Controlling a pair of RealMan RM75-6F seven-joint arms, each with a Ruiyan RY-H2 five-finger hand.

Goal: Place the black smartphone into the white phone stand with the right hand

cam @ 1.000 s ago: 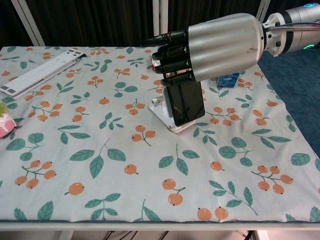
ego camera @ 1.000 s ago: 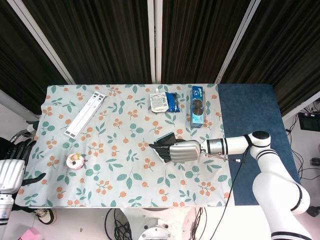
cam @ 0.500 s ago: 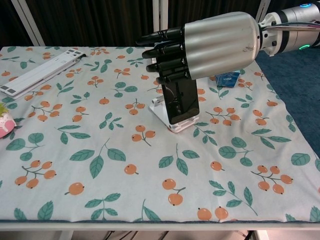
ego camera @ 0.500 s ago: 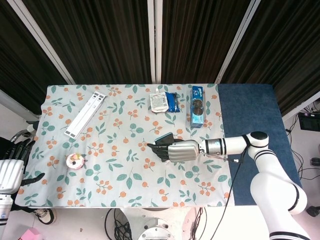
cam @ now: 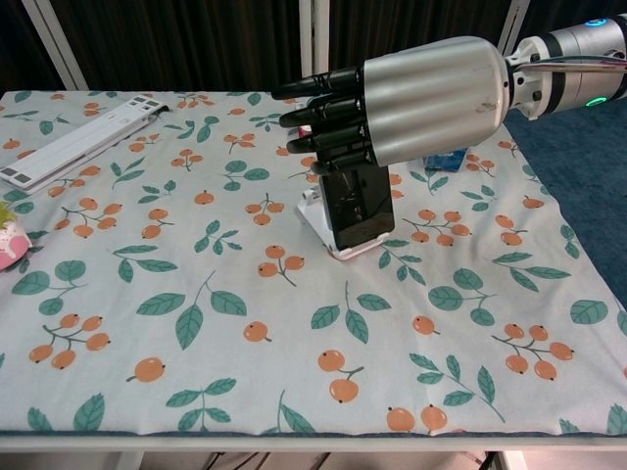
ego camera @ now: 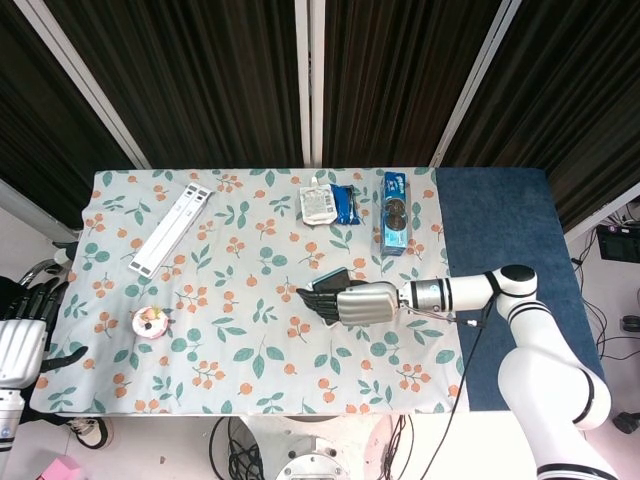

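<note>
The black smartphone (cam: 361,201) leans upright in the white phone stand (cam: 333,245) near the middle of the floral cloth; from the head view only its top edge (ego camera: 332,275) shows. My right hand (cam: 411,98) hovers just over the phone's top with its fingers stretched out to the left and apart, gripping nothing. In the head view this hand (ego camera: 355,303) covers most of the stand. My left hand (ego camera: 22,345) hangs off the table's left edge, fingers apart and empty.
A long white bar (ego camera: 170,228) lies at the back left. A small pink object (ego camera: 150,322) sits near the left edge. Snack packets (ego camera: 330,204) and a blue cookie box (ego camera: 395,212) lie at the back. Bare blue tabletop (ego camera: 500,230) lies to the right.
My right hand's fingers have uncurled from the phone's top and straightened. The phone still leans upright in the stand. The left hand has not moved.
</note>
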